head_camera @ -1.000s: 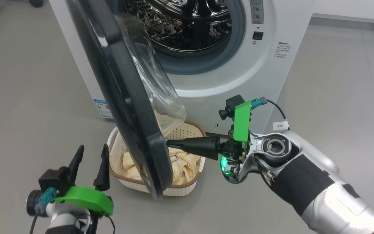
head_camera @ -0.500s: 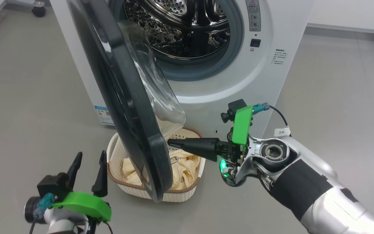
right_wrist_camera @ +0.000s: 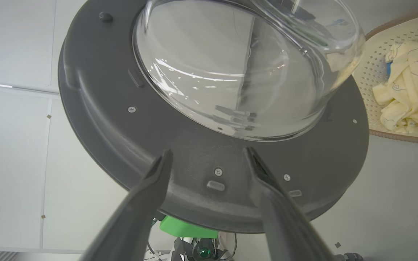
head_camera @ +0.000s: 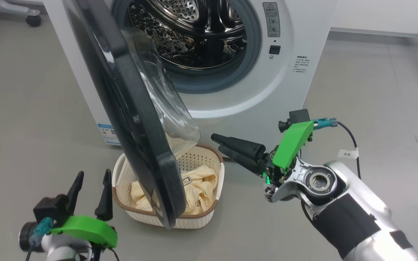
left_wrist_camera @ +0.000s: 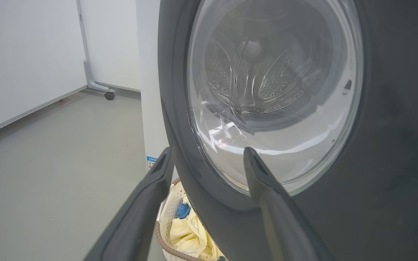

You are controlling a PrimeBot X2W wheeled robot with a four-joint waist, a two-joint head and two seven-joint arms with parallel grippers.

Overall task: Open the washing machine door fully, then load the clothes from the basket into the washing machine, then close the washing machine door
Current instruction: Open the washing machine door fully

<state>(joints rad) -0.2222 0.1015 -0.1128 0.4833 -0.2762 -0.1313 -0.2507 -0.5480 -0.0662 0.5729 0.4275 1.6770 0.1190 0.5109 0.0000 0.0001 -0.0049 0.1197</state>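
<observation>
Hides the near middle of the basket (head_camera: 201, 161) and part of the clothes (head_camera: 200, 186) behind the black rim of the washing machine door (head_camera: 136, 137) in the head view. Loses the top of the washing machine (head_camera: 230, 105) and of the door past that view's upper edge. Cannot read the small print on the blue label sticker (head_camera: 106, 133), partly behind the rim.
</observation>
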